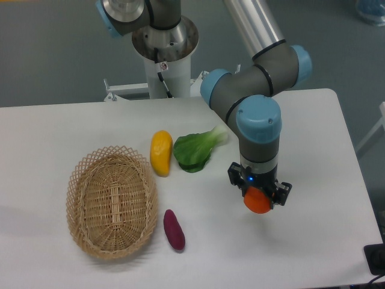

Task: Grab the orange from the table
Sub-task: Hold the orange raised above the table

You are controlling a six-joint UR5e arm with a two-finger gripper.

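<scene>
The gripper [259, 196] pointed straight down, its fingers apparently clamped on the orange [258, 202] between them, seemingly lifted well above the table [313, 241] below.

A wicker basket [90, 241], yellow fruit [160, 153], leafy green [194, 153] and purple sweet potato [174, 229].

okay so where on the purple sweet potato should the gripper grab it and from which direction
Grip the purple sweet potato across its narrow middle, coming straight down from above. It lies flat on the table, long axis running roughly toward the camera, so the fingers should close left-right. The basket sits close on its left, leaving little room there.
</scene>
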